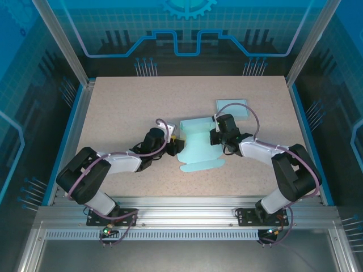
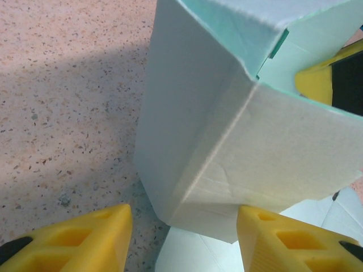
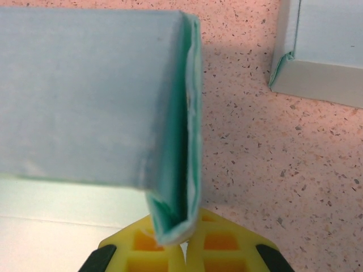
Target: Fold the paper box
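We record a speckled table (image 1: 125,107) carrying a mint-green paper box (image 1: 198,148) at its centre, between the two arms. The box is partly folded, with walls raised and one flap flat toward the near edge. A second box (image 1: 232,107) of the same colour lies closed just behind the right wrist. The right gripper (image 3: 182,241) is clamped on a doubled-over wall of the paper box. The left gripper (image 2: 182,218) stands spread, with a box corner between its yellow fingers (image 2: 85,241); we cannot tell whether they touch it.
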